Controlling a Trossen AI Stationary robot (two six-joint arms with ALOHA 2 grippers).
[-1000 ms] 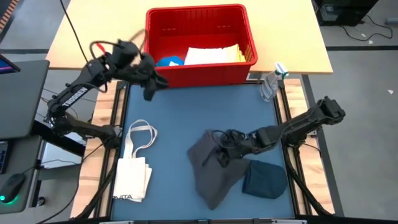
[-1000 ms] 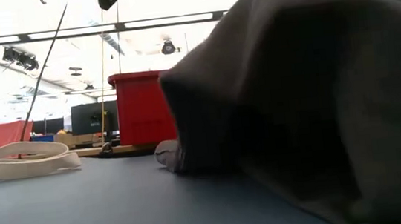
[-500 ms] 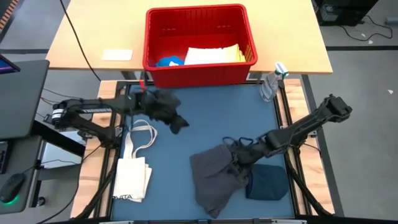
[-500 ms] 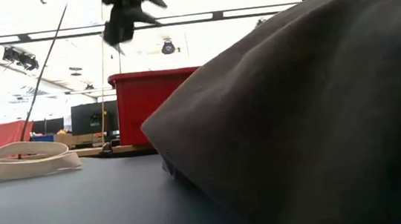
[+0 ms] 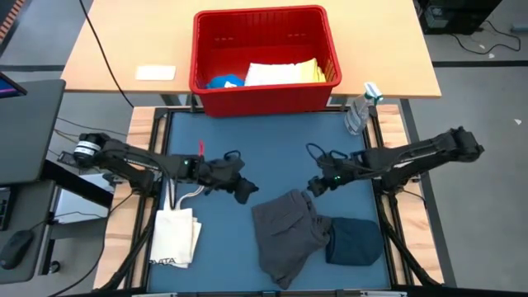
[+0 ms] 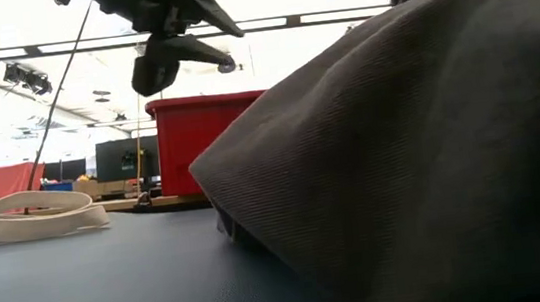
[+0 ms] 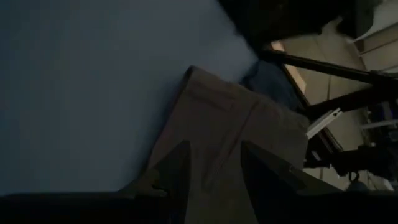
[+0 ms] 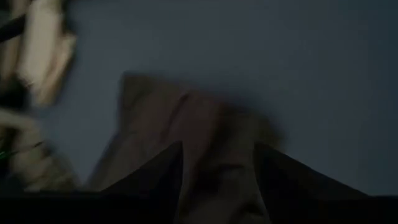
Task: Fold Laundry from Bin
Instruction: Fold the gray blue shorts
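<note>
A dark grey cloth (image 5: 285,235) lies spread on the blue table mat, and it fills the right of the low view (image 6: 401,157). A folded dark navy cloth (image 5: 355,239) lies right beside it. The red bin (image 5: 264,58) stands at the far edge with bright blue, white and yellow pieces inside. My left gripper (image 5: 242,188) is open and hovers just left of the grey cloth's far edge. It is clear of the table in the low view (image 6: 164,51). My right gripper (image 5: 316,185) is open just beyond the cloth's far right corner. Both wrist views look down on the grey cloth (image 7: 217,124) (image 8: 186,124).
A cream tote bag (image 5: 177,231) with long handles lies at the near left of the mat. A clear bottle (image 5: 360,111) stands at the mat's far right corner. A white card (image 5: 155,73) lies on the wooden table left of the bin.
My left gripper has swung from beside the bin toward the near edge and right, down to the grey cloth. My right gripper dragged the cloth toward the near edge, then drew back toward the far edge and came off it. The cloth now lies flatter.
</note>
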